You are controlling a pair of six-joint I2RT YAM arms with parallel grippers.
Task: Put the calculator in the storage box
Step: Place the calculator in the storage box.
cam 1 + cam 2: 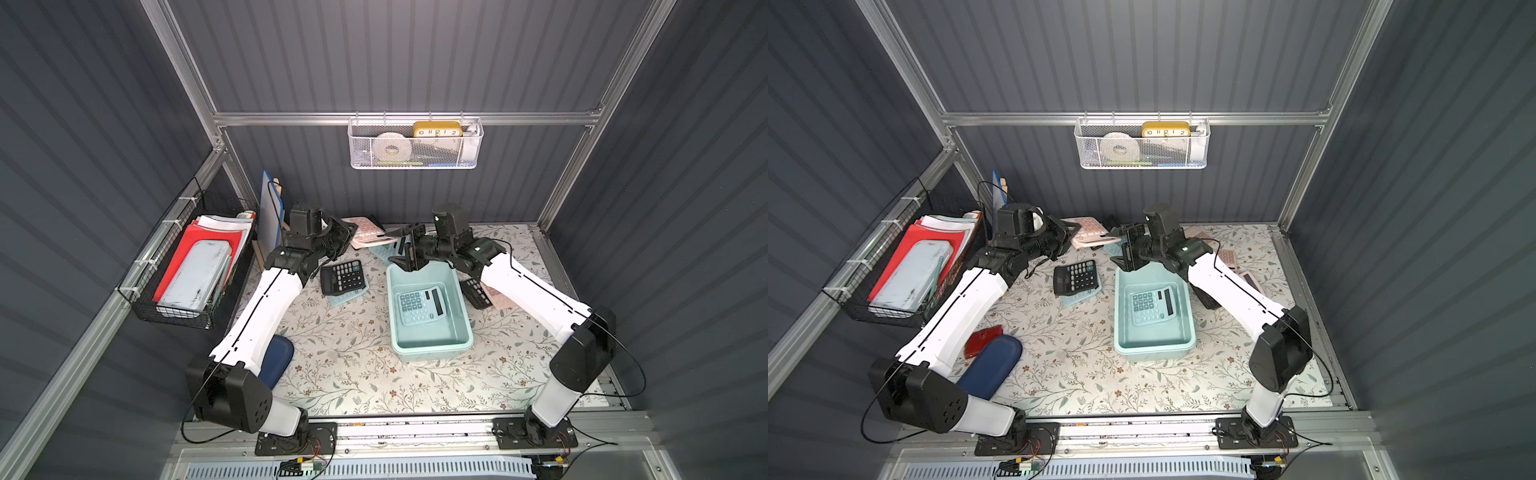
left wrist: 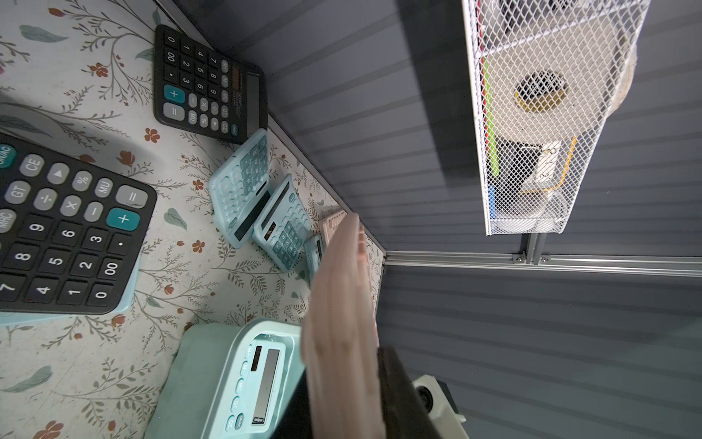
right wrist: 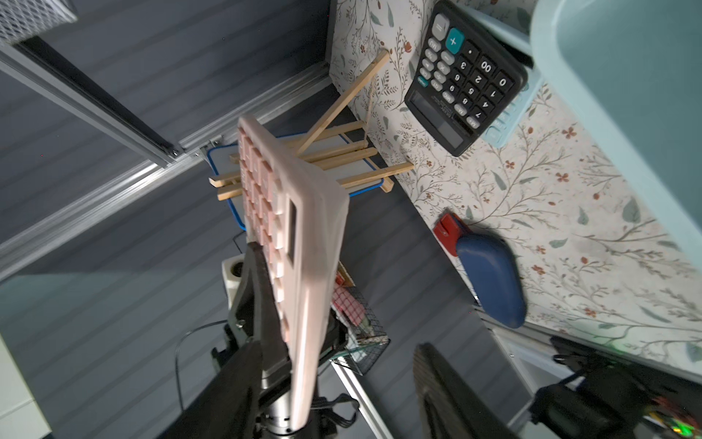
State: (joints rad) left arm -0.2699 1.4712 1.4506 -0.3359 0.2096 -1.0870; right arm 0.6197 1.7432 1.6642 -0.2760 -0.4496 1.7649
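A pink calculator [image 1: 368, 235] [image 1: 1090, 235] hangs in the air at the back of the table, with my left gripper [image 1: 352, 236] [image 2: 342, 399] shut on one end of it. My right gripper [image 1: 405, 246] [image 3: 334, 353] is open around the other end: the pink calculator [image 3: 300, 235] lies against one finger, and the other finger [image 3: 437, 380] stands clear of it. Just below and in front sits the mint-blue storage box [image 1: 432, 347] [image 1: 1154, 347]. A mint calculator [image 1: 422, 307] lies flat inside it.
A black calculator [image 1: 343, 276] lies on a mint one left of the box. More calculators lie along the back wall [image 2: 262, 205] and under the right arm [image 1: 478, 293]. A navy case [image 1: 990, 365], a black wire basket [image 1: 187, 266] and a white mesh wall basket [image 1: 415, 143] are also in view.
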